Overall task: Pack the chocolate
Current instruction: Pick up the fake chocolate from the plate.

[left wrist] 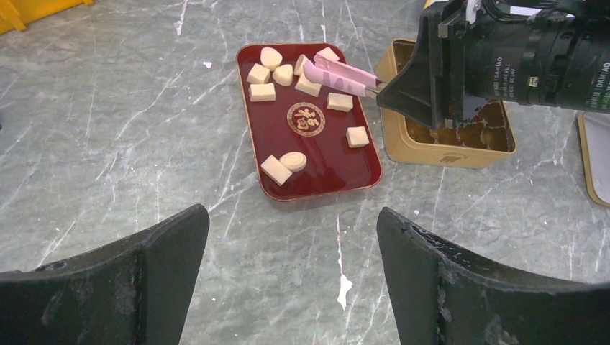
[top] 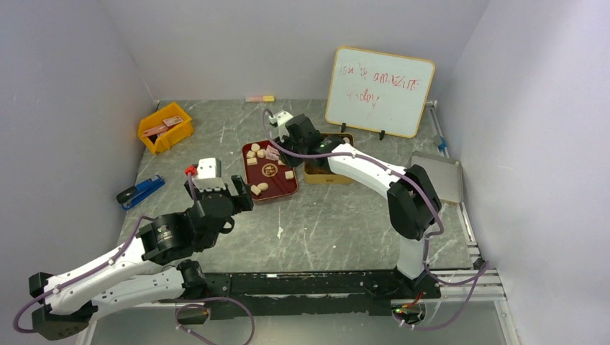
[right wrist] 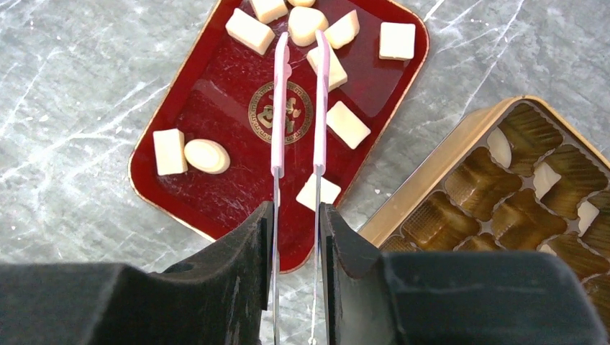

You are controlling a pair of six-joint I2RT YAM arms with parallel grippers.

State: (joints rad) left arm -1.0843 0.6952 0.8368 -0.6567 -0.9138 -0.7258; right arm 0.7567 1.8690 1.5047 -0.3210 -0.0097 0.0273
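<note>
Several pale chocolate pieces (right wrist: 250,31) lie on the dark red tray (right wrist: 216,194), most at its far end and two (left wrist: 276,169) near its front. A few more pieces (right wrist: 500,147) sit in cups of the gold tin (right wrist: 431,172) beside the tray. My right gripper (right wrist: 296,215) is shut on pink tweezers (right wrist: 279,108). The tweezers' tips stand apart over the far cluster, on either side of a rounded piece. My left gripper (left wrist: 293,244) hangs open and empty over bare table, just short of the tray's near end.
A yellow bin (top: 165,128) stands at the back left, with a blue stapler (top: 140,191) in front of it. A whiteboard (top: 379,90) leans at the back right. A flat tin lid (top: 439,176) lies to the right of the gold tin.
</note>
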